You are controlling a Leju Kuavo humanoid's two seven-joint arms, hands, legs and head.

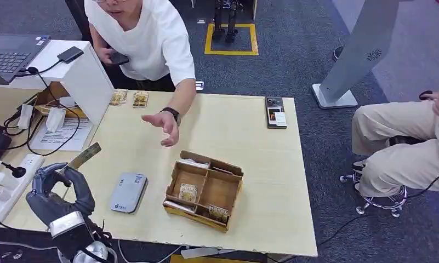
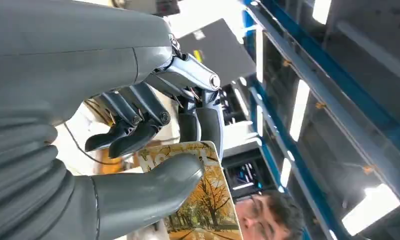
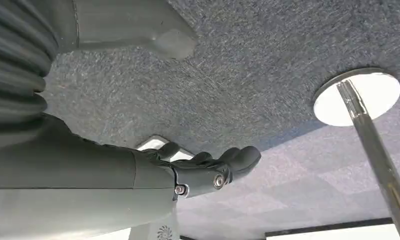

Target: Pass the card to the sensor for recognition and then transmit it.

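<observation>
The left hand (image 1: 61, 189) hovers over the desk's (image 1: 261, 164) near left corner and pinches the card (image 1: 84, 155) between thumb and fingers; in the left wrist view the card (image 2: 207, 205) is a thin, stiff, glossy rectangle printed with autumn trees, the smooth grey thumb pressed on its face and the darker fingers (image 2: 133, 135) curled behind. It sticks up and away from the hand, tilted, clear of the desk top. The right hand (image 3: 207, 170) hangs beside the body over blue-grey carpet, its fingers loosely bent and holding nothing. The card seems lifted and ready, so the step in hand is likely the pass to the person, not to the sensor (image 1: 128, 192), a flat, rounded grey slab lying near the desk's front edge just to the right of the hand. The next move would call for holding the card out to the person's hand (image 1: 162, 125), which is open above the desk's middle. Right of the sensor stands a box (image 1: 204, 190) of brown cardboard with partitions, more cards in its compartments. Farther off, two small cards (image 1: 129, 98) lie at the far edge and a dark phone (image 1: 275, 112) rests toward the far right corner. The desk top is pale, smooth wood grain.
</observation>
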